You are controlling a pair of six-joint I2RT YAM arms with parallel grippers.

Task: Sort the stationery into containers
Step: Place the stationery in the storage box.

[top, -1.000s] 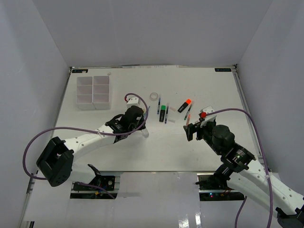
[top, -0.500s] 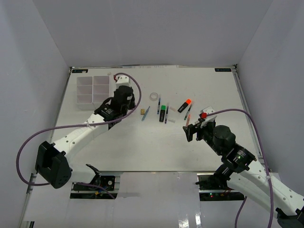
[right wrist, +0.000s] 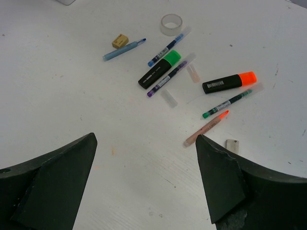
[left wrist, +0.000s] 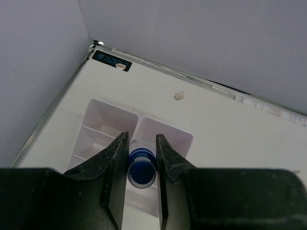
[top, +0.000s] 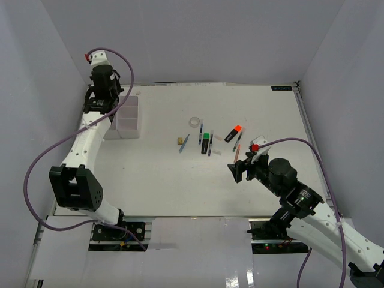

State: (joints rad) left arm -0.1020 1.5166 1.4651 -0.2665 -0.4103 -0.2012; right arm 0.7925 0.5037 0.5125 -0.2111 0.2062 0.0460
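Glue bottle, small and blue-capped (left wrist: 142,168), sits pinched between the two dark fingers of your left hand (left wrist: 142,139), which is closed narrowly around it. It hangs above the translucent white six-compartment plastic organiser tray (left wrist: 108,111); which compartment lies beneath, you cannot tell. Your right hand (right wrist: 145,139) is spread wide and holds nothing, high over the white surface (right wrist: 72,96), well right of the tray. Also right of the tray lie the green-capped highlighter (right wrist: 159,69), orange-capped highlighter (right wrist: 229,82), clear tape ring (right wrist: 171,24) and brass pencil sharpener (right wrist: 120,40).
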